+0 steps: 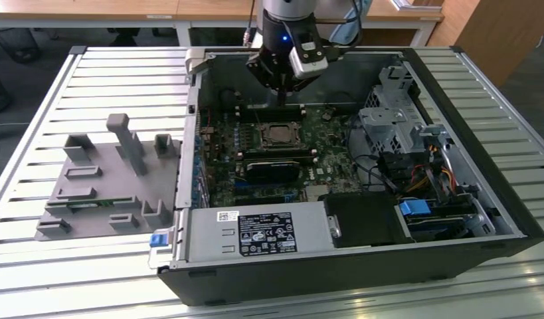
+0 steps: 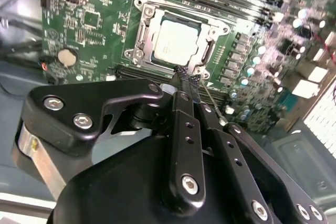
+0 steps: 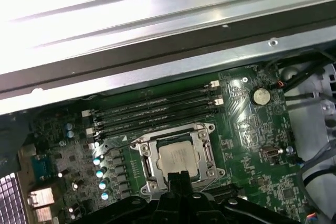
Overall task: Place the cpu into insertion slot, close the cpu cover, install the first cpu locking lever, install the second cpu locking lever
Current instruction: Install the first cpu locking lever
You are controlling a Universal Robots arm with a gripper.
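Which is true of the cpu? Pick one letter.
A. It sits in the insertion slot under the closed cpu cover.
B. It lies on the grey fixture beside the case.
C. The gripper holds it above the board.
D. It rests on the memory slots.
A: in the second wrist view the cpu shows through the opening of the cpu cover.
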